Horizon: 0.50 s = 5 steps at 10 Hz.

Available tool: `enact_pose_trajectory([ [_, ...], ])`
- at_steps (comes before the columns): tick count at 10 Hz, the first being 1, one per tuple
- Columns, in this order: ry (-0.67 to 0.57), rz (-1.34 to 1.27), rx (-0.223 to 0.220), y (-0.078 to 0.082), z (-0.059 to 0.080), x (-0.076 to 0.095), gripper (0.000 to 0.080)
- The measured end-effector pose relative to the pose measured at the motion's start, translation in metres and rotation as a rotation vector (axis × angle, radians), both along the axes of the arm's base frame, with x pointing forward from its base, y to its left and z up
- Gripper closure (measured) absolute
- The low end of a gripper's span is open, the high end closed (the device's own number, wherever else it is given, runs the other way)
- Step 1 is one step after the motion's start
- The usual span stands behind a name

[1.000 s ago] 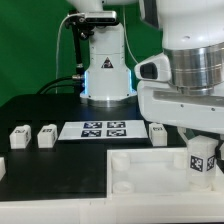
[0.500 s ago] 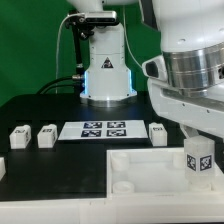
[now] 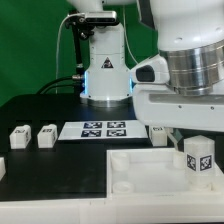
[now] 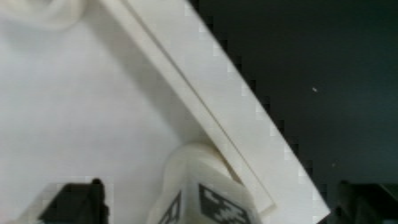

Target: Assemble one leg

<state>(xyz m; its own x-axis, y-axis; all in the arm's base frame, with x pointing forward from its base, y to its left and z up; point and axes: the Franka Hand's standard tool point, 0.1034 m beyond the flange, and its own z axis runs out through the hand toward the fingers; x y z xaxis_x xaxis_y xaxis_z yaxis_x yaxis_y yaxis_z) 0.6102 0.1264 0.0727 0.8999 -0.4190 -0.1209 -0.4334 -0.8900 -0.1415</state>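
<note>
Gripper (image 4: 217,203) wide open, holding nothing. In the wrist view the two dark fingers (image 4: 71,200) stand well apart, with a clear gap between each and the leg (image 3: 199,158).

Leg: lower right of the exterior view, upright, tag facing the camera, directly under the wrist. It stands on the near right corner of the tabletop (image 3: 140,172). The wrist view puts it just beside the tabletop's edge, with black table (image 4: 320,60) beyond. Can't tell whether it is fully down in its socket; the base is hidden.

Spare legs (image 3: 45,135) sit at mid-left of the exterior view, near the marker board (image 3: 103,129). Well apart from the action.

Risks, as I judge them:
- Leg may be only loosely seated. With nothing gripping it, any knock from a finger could tip it.
- It is near the edge, so a tipped leg would likely drop off onto the black table.
- If the fingers close unevenly, one pad lands first and shoves the leg sideways, jamming it crooked.
- Twisting a crooked leg could drag the whole tabletop round instead.
</note>
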Motion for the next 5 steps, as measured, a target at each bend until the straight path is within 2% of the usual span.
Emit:
enact_pose_trajectory([
  [3,-0.053,0.294,0.012,-0.0023,-0.0008,0.0002,0.0151],
  [5,-0.109,0.564,-0.004,-0.0059,0.0032,0.0053,0.0151],
])
